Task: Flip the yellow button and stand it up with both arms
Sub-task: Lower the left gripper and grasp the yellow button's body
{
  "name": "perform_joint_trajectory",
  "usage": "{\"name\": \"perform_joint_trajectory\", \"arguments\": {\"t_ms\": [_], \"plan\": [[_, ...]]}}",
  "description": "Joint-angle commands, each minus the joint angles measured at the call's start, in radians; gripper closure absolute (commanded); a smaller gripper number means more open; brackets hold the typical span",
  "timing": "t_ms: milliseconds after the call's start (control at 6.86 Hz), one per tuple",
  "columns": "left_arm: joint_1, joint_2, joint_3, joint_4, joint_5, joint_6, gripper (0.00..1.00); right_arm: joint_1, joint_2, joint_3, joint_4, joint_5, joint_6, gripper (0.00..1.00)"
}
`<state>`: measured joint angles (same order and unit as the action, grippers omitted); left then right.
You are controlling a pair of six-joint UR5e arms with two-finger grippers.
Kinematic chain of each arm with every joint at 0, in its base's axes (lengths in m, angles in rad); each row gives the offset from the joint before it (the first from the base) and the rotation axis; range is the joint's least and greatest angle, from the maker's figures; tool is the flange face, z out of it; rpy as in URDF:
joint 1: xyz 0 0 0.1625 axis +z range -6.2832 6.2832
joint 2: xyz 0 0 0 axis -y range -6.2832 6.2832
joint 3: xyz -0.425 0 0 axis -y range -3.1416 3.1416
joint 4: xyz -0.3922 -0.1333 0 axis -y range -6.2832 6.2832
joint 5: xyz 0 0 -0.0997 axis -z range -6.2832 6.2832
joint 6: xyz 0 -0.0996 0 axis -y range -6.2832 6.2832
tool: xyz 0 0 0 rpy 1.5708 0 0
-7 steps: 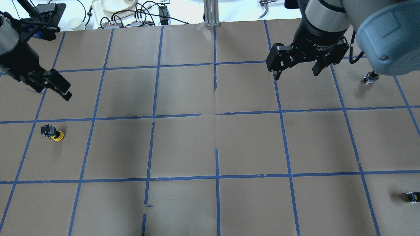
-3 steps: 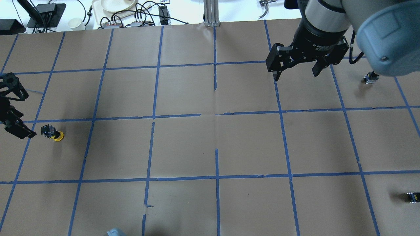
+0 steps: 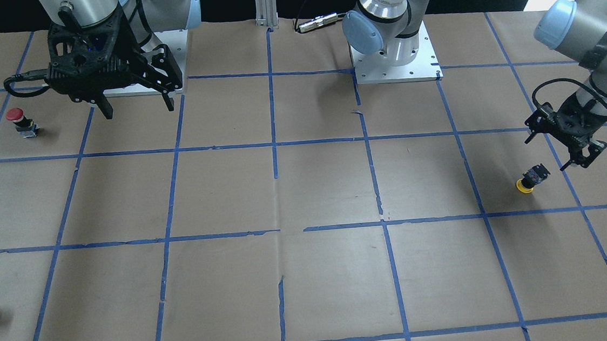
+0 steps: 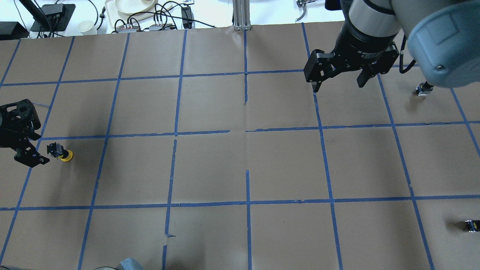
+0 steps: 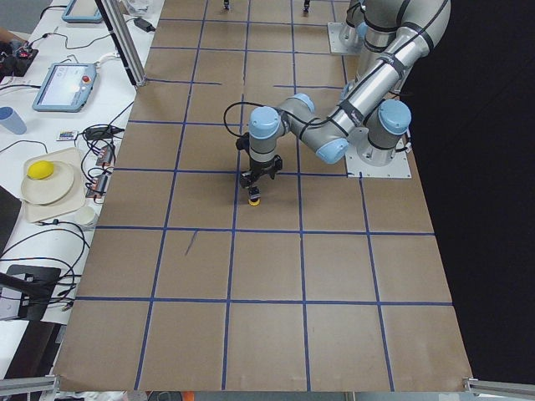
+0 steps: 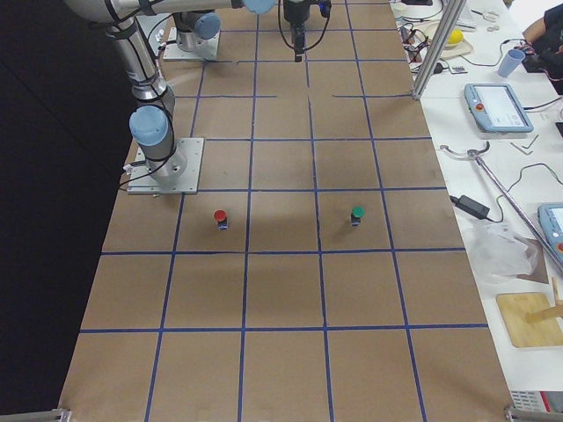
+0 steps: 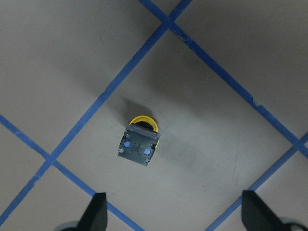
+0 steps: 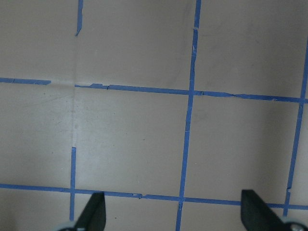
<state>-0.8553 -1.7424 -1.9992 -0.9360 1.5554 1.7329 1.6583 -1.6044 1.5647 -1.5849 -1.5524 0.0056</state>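
The yellow button [image 4: 60, 152] lies on its side on the brown paper at the table's left end. Its yellow cap points away from my left gripper. It also shows in the front view [image 3: 531, 178], the left side view [image 5: 253, 197] and the left wrist view [image 7: 139, 142]. My left gripper [image 4: 35, 144] is open and empty. It hovers just beside the button's black body, jaws spread wide in the front view [image 3: 546, 155] and the left wrist view [image 7: 175, 211]. My right gripper [image 4: 338, 85] is open and empty, raised far away at the right; its wrist view [image 8: 175, 211] shows only paper.
A red-capped button [image 3: 19, 119] stands upright near my right arm's base and shows in the overhead view [image 4: 423, 90]. A tiny black part with a yellow spot [image 4: 471, 225] lies at the right edge. Blue tape lines [image 4: 247, 131] grid the brown paper.
My left gripper has swung from the far upper left down to just beside the yellow button's body. The button and my right arm have not moved.
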Motion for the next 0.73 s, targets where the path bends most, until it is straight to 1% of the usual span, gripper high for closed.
{"name": "perform_joint_trajectory", "arguments": {"t_ms": [0,583], "plan": [[-0.001,-0.055,0.031,0.043,-0.006,0.028,0.04,0.000,0.000,0.000,-0.001,0.000,-0.001,0.00],[-0.001,-0.108,0.025,0.045,-0.006,0.062,0.05,0.001,0.000,0.000,-0.001,0.000,0.001,0.00]]}}
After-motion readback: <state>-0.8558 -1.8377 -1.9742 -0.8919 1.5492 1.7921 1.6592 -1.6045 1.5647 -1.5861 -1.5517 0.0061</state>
